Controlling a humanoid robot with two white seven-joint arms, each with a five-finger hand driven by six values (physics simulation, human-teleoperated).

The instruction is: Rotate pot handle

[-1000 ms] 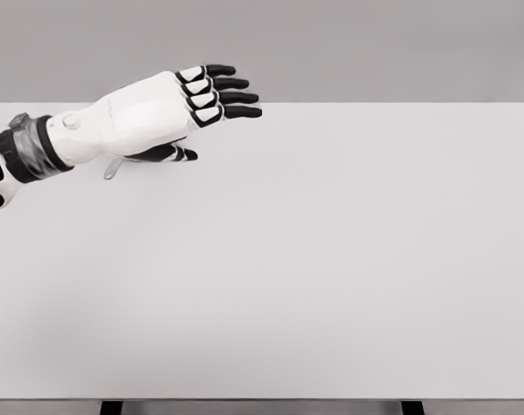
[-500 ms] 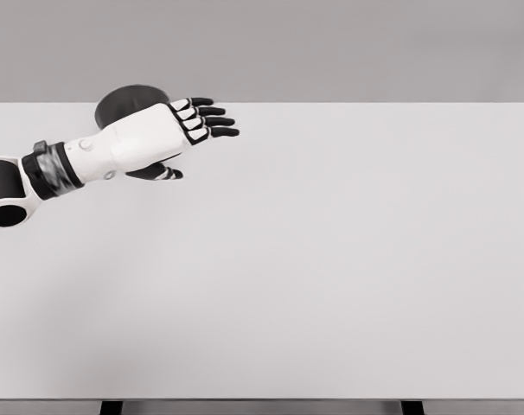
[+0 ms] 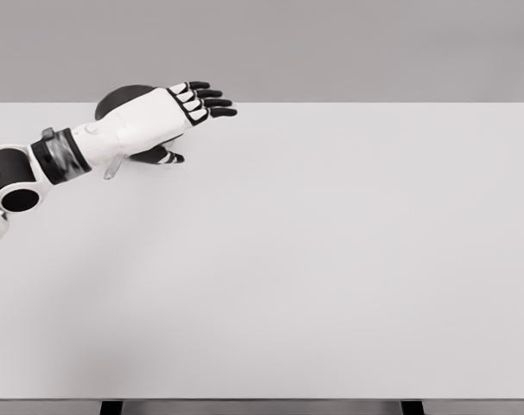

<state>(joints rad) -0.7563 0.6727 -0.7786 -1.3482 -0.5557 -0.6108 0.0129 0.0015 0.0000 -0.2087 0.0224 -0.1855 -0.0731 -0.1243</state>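
Pot at table's far left, behind left hand.

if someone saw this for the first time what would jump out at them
The white left robot hand with black fingertips, reaching in from the left over the far left corner of the big pale table, fingers spread. Behind it a dark pot peeks out, mostly hidden, and a thin grey handle pokes out under the wrist.

head view: single camera | above near edge of flat white bench | faces forward-down | left hand far-left
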